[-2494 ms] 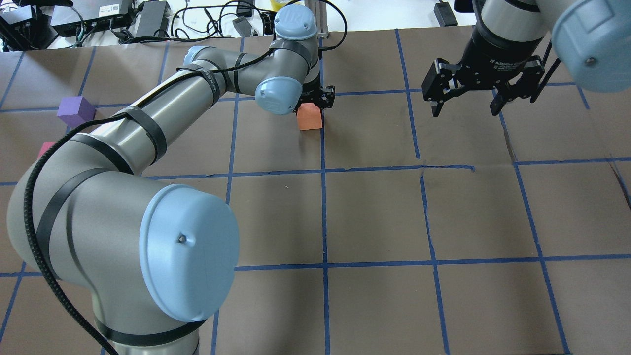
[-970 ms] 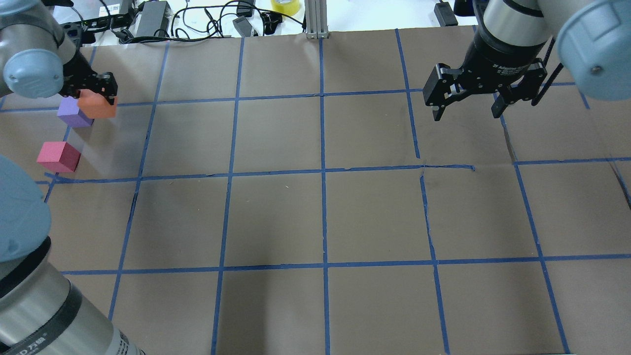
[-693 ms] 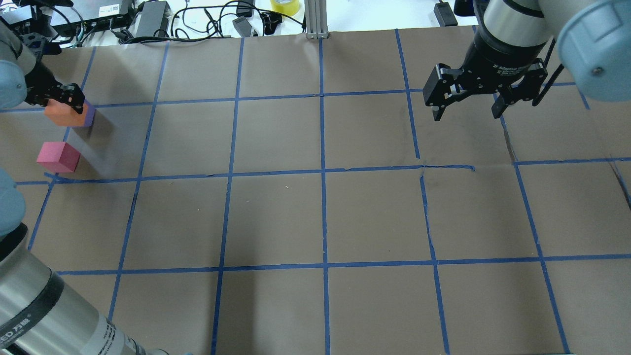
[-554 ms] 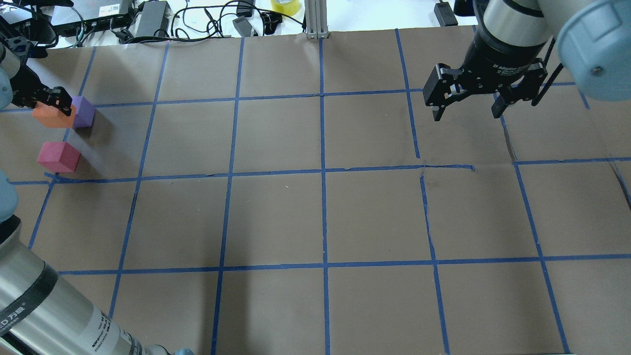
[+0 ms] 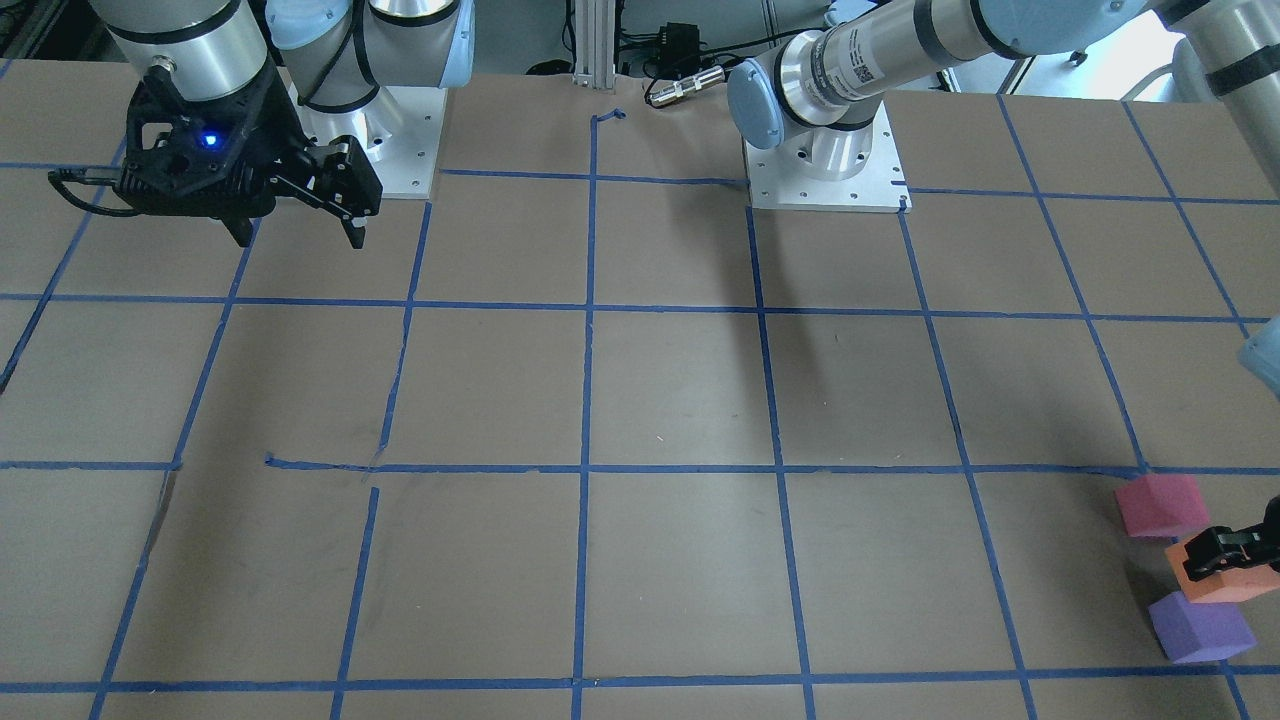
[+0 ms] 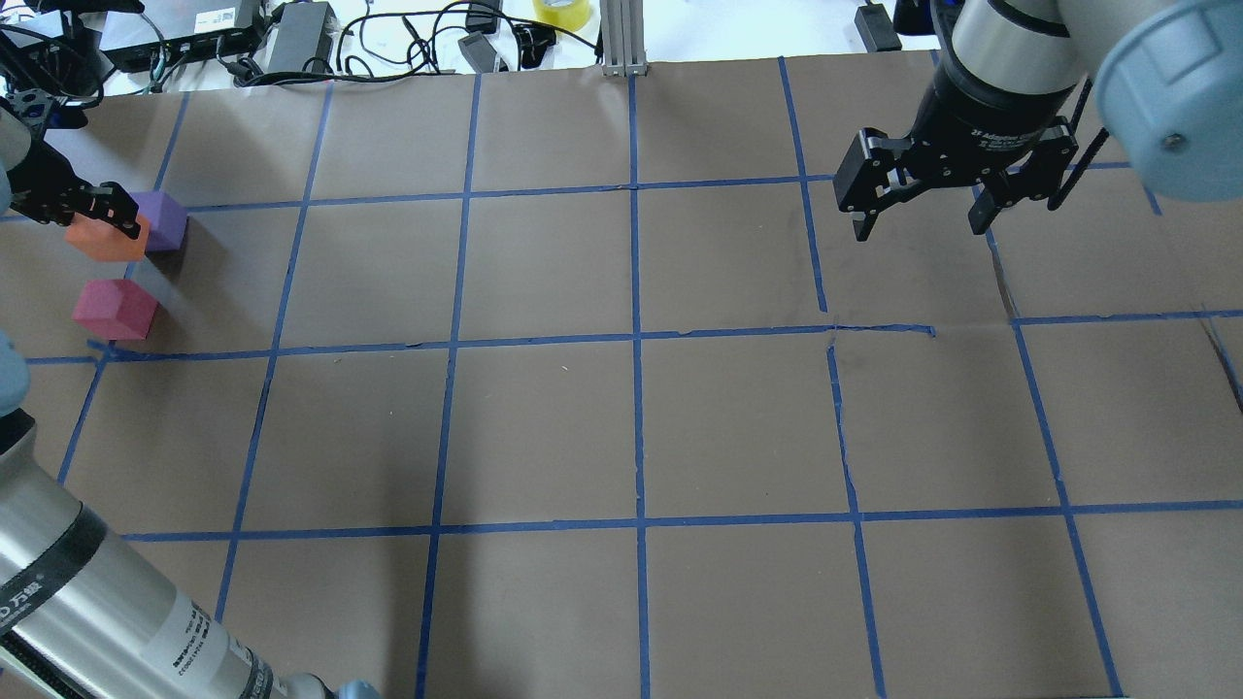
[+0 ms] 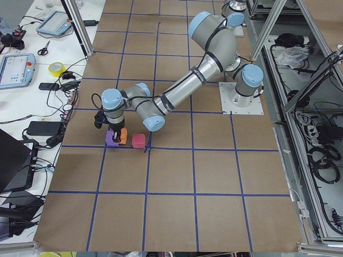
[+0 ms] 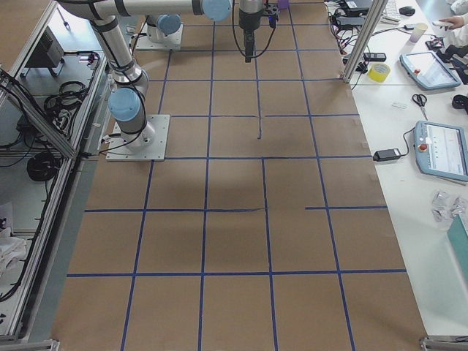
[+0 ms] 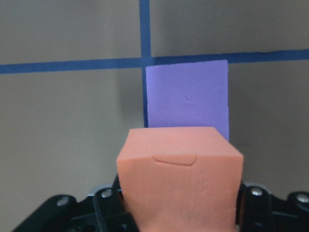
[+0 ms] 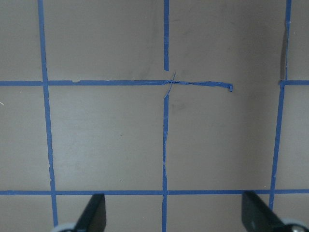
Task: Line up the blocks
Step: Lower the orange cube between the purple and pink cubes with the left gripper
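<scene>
My left gripper (image 6: 97, 221) is shut on the orange block (image 6: 105, 240) at the far left of the table. It holds the block low, between the purple block (image 6: 163, 219) and the reddish-pink block (image 6: 114, 309). In the left wrist view the orange block (image 9: 179, 179) sits between my fingers, with the purple block (image 9: 187, 96) just beyond it. The front view shows pink (image 5: 1160, 504), orange (image 5: 1225, 580) and purple (image 5: 1198, 628) in a rough row. The orange block does not touch the table. My right gripper (image 6: 918, 228) is open and empty, hovering at the far right.
Brown paper with a blue tape grid (image 6: 636, 335) covers the table. Cables and power supplies (image 6: 291, 39), a yellow tape roll (image 6: 561, 12) and an aluminium post (image 6: 621, 39) lie past the far edge. The blocks sit near the table's left edge.
My left gripper has carried the orange block from the table's far middle to the far left, and now holds it between the purple and pink blocks. The right gripper has barely moved.
</scene>
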`<state>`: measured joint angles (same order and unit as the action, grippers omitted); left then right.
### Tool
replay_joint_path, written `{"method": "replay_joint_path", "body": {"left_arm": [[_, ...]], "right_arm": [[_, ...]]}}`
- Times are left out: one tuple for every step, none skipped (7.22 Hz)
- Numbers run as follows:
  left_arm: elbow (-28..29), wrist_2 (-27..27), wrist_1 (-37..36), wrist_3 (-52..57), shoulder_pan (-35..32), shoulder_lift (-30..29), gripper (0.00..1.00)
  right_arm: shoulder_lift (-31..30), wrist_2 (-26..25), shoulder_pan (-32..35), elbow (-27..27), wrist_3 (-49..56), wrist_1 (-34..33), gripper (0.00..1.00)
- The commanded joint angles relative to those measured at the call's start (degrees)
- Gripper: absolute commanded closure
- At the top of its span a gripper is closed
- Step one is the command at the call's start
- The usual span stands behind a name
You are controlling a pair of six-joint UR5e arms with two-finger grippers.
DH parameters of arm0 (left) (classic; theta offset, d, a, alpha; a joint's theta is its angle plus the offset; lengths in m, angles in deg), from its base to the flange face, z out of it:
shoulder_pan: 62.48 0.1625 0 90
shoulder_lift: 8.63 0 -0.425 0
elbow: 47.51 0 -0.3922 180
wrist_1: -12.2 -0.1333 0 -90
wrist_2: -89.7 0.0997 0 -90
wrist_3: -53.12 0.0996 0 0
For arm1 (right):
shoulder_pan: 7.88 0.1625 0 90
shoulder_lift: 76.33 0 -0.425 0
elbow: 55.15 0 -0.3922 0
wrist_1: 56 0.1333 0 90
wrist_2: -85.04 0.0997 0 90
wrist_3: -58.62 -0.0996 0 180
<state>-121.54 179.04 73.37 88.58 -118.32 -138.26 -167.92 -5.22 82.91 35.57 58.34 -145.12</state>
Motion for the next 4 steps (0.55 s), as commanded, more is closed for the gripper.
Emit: {"method": "replay_joint_path", "body": {"left_arm": [[0.2,0.0,1.2,0.0,0.0,0.2,1.00],[0.5,0.3,1.1,0.3,0.0,0.3,1.00],[0.6,0.3,0.6,0.5,0.0,0.3,1.00],[0.3,0.5,0.5,0.6,0.0,0.9,1.00]], "right_arm": [[0.0,0.0,-0.1,0.1,0.0,0.0,0.00],[0.0,0.0,-0.1,0.1,0.1,0.0,0.00],[0.1,0.0,0.0,0.1,0.1,0.0,0.00],[0.1,0.0,0.0,0.1,0.1,0.0,0.00]]}}
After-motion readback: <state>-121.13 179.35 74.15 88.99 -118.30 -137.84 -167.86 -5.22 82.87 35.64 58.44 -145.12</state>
